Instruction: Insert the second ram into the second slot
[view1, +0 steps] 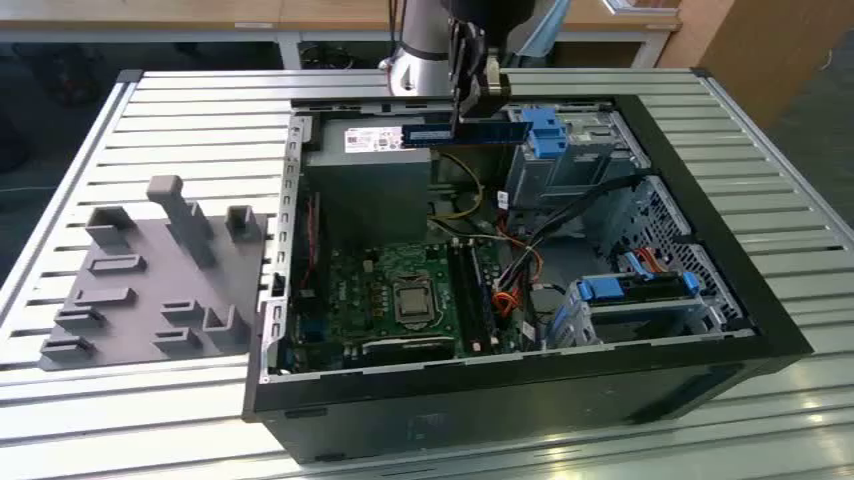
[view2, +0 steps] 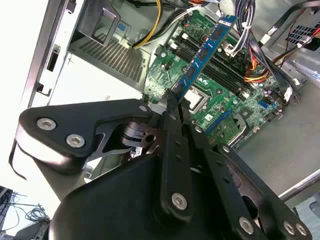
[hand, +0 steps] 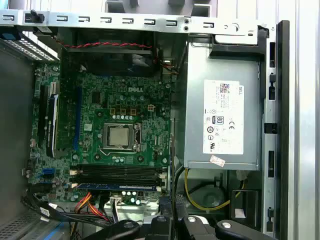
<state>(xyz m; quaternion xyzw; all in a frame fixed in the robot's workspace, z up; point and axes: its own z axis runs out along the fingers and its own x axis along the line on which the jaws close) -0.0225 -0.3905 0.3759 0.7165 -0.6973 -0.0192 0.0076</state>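
The second ram pinched in gripper, hovering above mobo.

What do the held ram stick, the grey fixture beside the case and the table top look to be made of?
The second ram: dark-blue circuit board, matte, with black chips and a pale label.
Grey fixture: probably moulded or printed plastic, matte with no glints.
Table top: likely aluminium profile, pale silvery ribbed slats with a soft sheen.
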